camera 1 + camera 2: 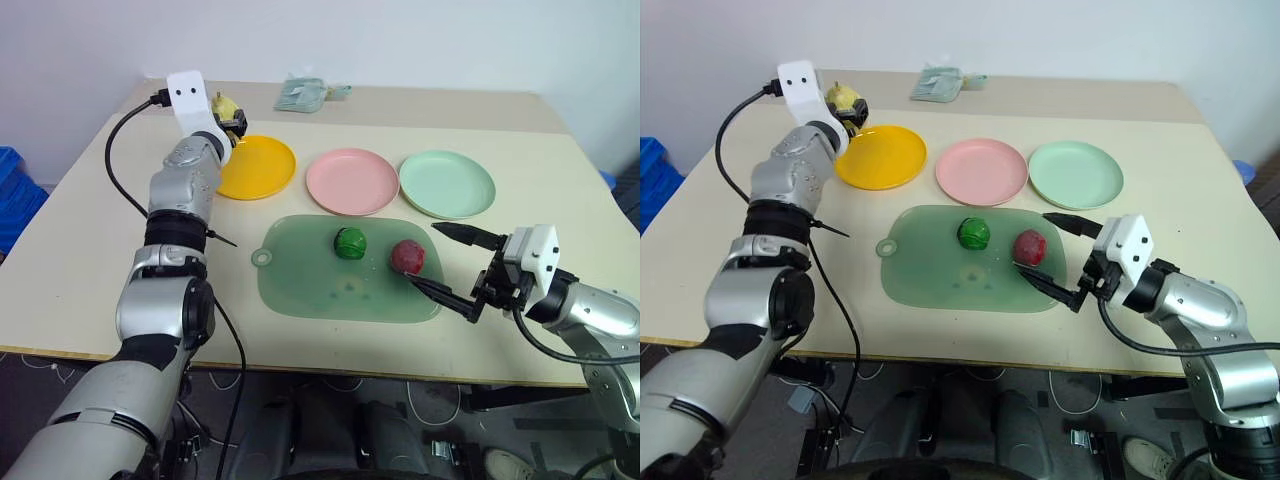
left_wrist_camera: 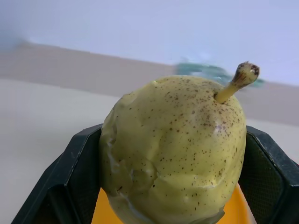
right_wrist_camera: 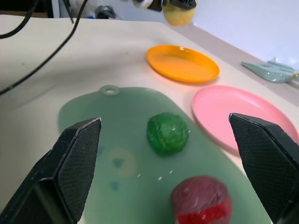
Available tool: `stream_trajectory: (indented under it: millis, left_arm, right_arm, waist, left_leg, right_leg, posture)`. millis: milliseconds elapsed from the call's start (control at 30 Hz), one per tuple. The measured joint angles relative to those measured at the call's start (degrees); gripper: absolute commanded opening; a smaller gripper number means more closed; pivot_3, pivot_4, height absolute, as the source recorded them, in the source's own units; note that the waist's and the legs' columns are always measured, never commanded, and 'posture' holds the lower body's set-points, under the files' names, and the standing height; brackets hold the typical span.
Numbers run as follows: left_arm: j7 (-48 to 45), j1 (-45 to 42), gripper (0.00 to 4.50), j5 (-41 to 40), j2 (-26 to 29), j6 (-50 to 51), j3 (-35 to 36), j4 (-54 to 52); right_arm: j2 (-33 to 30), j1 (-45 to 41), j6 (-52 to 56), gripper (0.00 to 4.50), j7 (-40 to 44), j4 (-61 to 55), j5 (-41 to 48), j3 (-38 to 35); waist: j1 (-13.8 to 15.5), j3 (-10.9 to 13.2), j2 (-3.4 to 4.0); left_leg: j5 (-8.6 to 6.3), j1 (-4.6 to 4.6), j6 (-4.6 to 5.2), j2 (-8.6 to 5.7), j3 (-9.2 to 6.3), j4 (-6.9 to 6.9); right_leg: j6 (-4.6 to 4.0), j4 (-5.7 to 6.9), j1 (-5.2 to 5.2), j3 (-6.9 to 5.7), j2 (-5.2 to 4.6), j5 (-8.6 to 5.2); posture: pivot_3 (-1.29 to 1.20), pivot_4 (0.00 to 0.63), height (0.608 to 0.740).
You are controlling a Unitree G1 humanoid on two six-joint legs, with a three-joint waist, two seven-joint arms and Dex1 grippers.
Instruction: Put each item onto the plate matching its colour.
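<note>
My left gripper is shut on the pale yellow pear, held in the air over the far left rim of the yellow-orange plate. The pear sits stem-up between the black fingers. On the translucent green mat lie the dark green ball and the dark red ball. My right gripper stands open just right of the red ball, one finger on each side of it, not touching. The pink plate and the mint green plate stand in a row beyond the mat.
A crumpled pale green cloth lies near the table's far edge. A black cable loops beside my left arm. A blue crate stands off the table's left side.
</note>
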Motion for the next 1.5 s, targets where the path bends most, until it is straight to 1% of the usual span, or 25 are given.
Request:
stream_trajectory:
  millis: [33, 100, 167, 300, 367, 400, 467, 500, 533, 567, 633, 667, 767, 800, 900, 1067, 1167, 1267, 1400, 1500]
  left_arm:
    - [0.04, -0.22, 4.41, 0.19, -0.5, -1.72, 0.05, 3.28]
    - [-0.15, -0.24, 4.46, 1.63, -1.27, -4.73, -0.47, 9.07]
    - [-0.38, -0.24, 4.46, 2.7, -1.83, -6.56, -0.92, 12.03]
    - [-1.85, -0.24, 4.46, 3.75, -2.09, -9.11, -0.95, 13.29]
    - [-4.13, 0.13, 4.46, 3.24, -2.26, -9.81, -0.56, 11.8]
    - [-5.94, 0.76, 4.46, 2.64, -2.26, -10.22, -0.42, 9.85]
    - [-10.41, 4.25, 4.46, 1.64, -2.2, -11.01, -0.6, 2.25]
    - [-13.39, 7.57, 4.46, 1.09, -1.94, -10.71, -1.16, -3.75]
    - [-17.39, 13.0, 4.46, 0.23, -1.15, -9.48, -2.4, -12.78]
    - [-19.57, 16.24, 4.46, -0.27, -0.69, -8.1, -3.24, -17.38]
    - [-26.26, 27.51, 4.46, -2.2, 2.0, -5.17, -5.32, -32.49]
    - [-29.31, 32.07, 4.46, -3.06, 3.07, -4.73, -6.14, -37.98]
    - [-39.8, 46.15, 4.46, -7.48, 8.95, -3.04, -7.87, -54.11]
    - [-44.04, 50.46, 4.46, -9.61, 12.18, -1.24, -7.84, -58.73]
    - [-52.83, 58.05, 4.46, -13.12, 20.13, 1.08, -7.44, -66.25]
    - [-61.43, 64.72, 4.46, -20.56, 26.93, 4.78, -4.01, -75.32]
    - [-63.65, 67.32, 4.46, -22.95, 29.12, 5.42, -1.13, -78.83]
    - [-64.96, 71.34, 4.46, -24.65, 30.03, 6.13, 0.74, -81.26]
    - [-67.59, 77.54, 4.46, -23.74, 31.42, 4.0, 2.49, -82.37]
    - [-67.48, 79.97, 4.46, -23.64, 31.39, 3.41, 3.88, -82.83]
  right_arm:
    - [0.47, -0.95, -0.01, 4.5, -0.37, 0.84, -0.38, 0.43]
    - [1.45, -3.41, -0.05, 4.5, -0.96, 2.98, -1.14, 1.92]
    - [1.65, -4.51, -0.33, 4.5, -0.97, 4.68, -2.36, 2.73]
    - [2.68, -8.62, -0.67, 4.5, -1.53, 7.61, -4.48, 4.7]
    - [3.08, -10.65, -0.68, 4.5, -1.91, 7.78, -4.98, 5.26]
    - [3.39, -11.38, -0.6, 4.5, -2.1, 7.8, -5.09, 5.67]
    - [4.12, -12.33, -0.09, 4.5, -2.29, 7.81, -5.22, 6.65]
    - [4.24, -12.9, 0.54, 4.5, -2.54, 7.84, -5.44, 7.37]
    - [4.54, -13.7, 1.44, 4.5, -2.98, 7.86, -5.53, 8.21]
    - [4.66, -14.11, 2.12, 4.5, -3.24, 7.95, -5.59, 8.63]
    - [5.32, -15.9, 3.39, 4.5, -3.31, 8.5, -5.76, 10.28]
    - [5.47, -16.41, 3.76, 4.5, -3.18, 8.93, -5.84, 10.82]
    - [7.04, -19.63, 4.64, 4.5, -3.26, 11.24, -7.24, 13.56]
    - [7.79, -21.43, 5.13, 4.5, -3.45, 12.66, -8.28, 14.97]
    - [9.19, -24.81, 5.6, 4.5, -3.38, 15.02, -10.9, 18.57]
    - [12.99, -29.83, 5.48, 4.5, -2.3, 20.69, -15.27, 24.99]
    - [13.3, -31.66, 4.56, 4.5, -0.79, 23.56, -17.77, 27.25]
    - [13.91, -33.68, 3.66, 4.5, 0.28, 26.99, -20.26, 28.84]
    - [15.3, -36.57, 1.57, 4.5, 0.36, 32.82, -24.33, 30.94]
    - [15.28, -36.84, 1.24, 4.5, 0.92, 35.54, -26.65, 31.74]
  waist:
    - [-0.01, 0.01, -0.01]
    - [-0.04, 0.08, -0.14]
    - [-0.07, 0.11, -0.17]
    - [-0.11, 0.11, -0.16]
    - [-0.15, 0.11, -0.16]
    - [-0.19, 0.11, -0.16]
    - [-0.32, 0.1, -0.13]
    - [-0.46, 0.08, -0.1]
    - [-0.88, 0.07, -0.06]
    - [-0.98, 0.08, -0.06]
    - [-1.82, 0.08, -0.04]
    - [-1.84, 0.09, -0.02]
    - [-2.07, 0.14, 0.06]
    - [-1.9, 0.16, 0.1]
    - [-1.58, 0.21, 0.2]
    - [-1.7, 0.31, 0.4]
    - [-1.58, 0.32, 0.42]
    - [-1.77, 0.33, 0.44]
    - [-1.91, 0.34, 0.44]
    - [-1.58, 0.34, 0.45]
  left_leg:
    - [-0.01, -0.02, 0.01, -0.02, 0.0, -0.02]
    - [-0.01, -0.12, 0.01, -0.02, 0.0, -0.02]
    - [0.0, -0.28, 0.01, -0.03, -0.01, 0.0]
    - [0.01, -0.3, -0.01, -0.03, -0.01, 0.02]
    - [0.01, -0.3, -0.03, -0.03, -0.02, 0.03]
    - [0.01, -0.3, -0.03, -0.02, -0.03, 0.01]
    - [0.01, -0.3, -0.05, 0.0, -0.02, -0.03]
    - [0.01, -0.29, -0.05, 0.0, 0.0, -0.05]
    - [0.0, -0.28, -0.05, 0.01, 0.03, -0.11]
    - [0.0, -0.3, -0.06, 0.02, 0.03, -0.12]
    - [0.0, -0.32, -0.06, 0.03, 0.05, -0.18]
    - [0.01, -0.32, -0.07, 0.05, 0.06, -0.2]
    - [0.06, -0.32, -0.17, 0.15, 0.09, -0.22]
    - [0.1, -0.31, -0.23, 0.2, 0.06, -0.22]
    - [0.07, -0.29, -0.34, 0.25, 0.03, -0.21]
    - [0.1, -0.28, -0.31, 0.25, 0.06, -0.16]
    - [0.19, -0.3, -0.15, 0.25, 0.06, -0.19]
    - [0.19, -0.34, -0.14, 0.25, 0.13, -0.35]
    - [0.3, -0.33, -0.28, 0.26, 0.2, -0.63]
    - [0.35, -0.33, -0.35, 0.27, 0.18, -0.73]
  right_leg:
    - [0.01, 0.0, -0.03, 0.0, -0.02, -0.01]
    - [0.02, 0.03, -0.15, 0.0, -0.02, -0.01]
    - [0.02, 0.05, -0.3, 0.0, -0.02, 0.0]
    - [0.04, 0.08, -0.32, 0.0, -0.02, 0.02]
    - [0.03, 0.1, -0.32, 0.0, -0.02, 0.02]
    - [0.03, 0.09, -0.32, 0.0, -0.02, 0.02]
    - [0.02, 0.08, -0.34, 0.04, -0.09, 0.03]
    - [0.02, 0.07, -0.36, 0.1, -0.1, 0.03]
    - [0.01, 0.07, -0.39, 0.26, -0.14, 0.03]
    - [0.0, 0.08, -0.41, 0.26, -0.14, 0.03]
    - [-0.02, 0.08, -0.5, 0.34, -0.15, 0.04]
    - [-0.04, 0.09, -0.51, 0.37, -0.15, 0.04]
    - [-0.22, 0.09, -0.58, 0.38, -0.11, 0.13]
    - [-0.54, 0.09, -0.6, 0.34, -0.09, 0.11]
    - [-0.87, 0.03, -0.53, 0.29, -0.09, 0.15]
    - [-0.89, -0.18, -0.39, 0.21, -0.18, 0.15]
    - [-0.88, -0.15, -0.46, 0.17, -0.16, 0.16]
    - [-0.86, -0.16, -0.6, 0.2, -0.15, 0.16]
    - [-0.87, -0.02, -0.87, 0.27, -0.11, 0.16]
    - [-0.89, 0.0, -0.93, 0.25, -0.1, 0.15]
  posture:
    - [0.0, 0.15, 0.74]
    - [0.0, 0.15, 0.74]
    - [0.0, 0.15, 0.74]
    - [0.0, 0.15, 0.74]
    - [0.0, 0.15, 0.74]
    - [0.0, 0.15, 0.74]
    - [0.0, 0.15, 0.74]
    - [0.0, 0.15, 0.74]
    - [0.0, 0.15, 0.74]
    - [0.0, 0.15, 0.74]
    - [0.0, 0.15, 0.74]
    - [0.0, 0.15, 0.74]
    - [0.0, 0.15, 0.74]
    - [0.0, 0.15, 0.74]
    - [0.0, 0.15, 0.74]
    - [0.0, 0.15, 0.74]
    - [0.0, 0.15, 0.74]
    - [0.0, 0.15, 0.74]
    - [0.0, 0.15, 0.74]
    - [0.0, 0.15, 0.74]
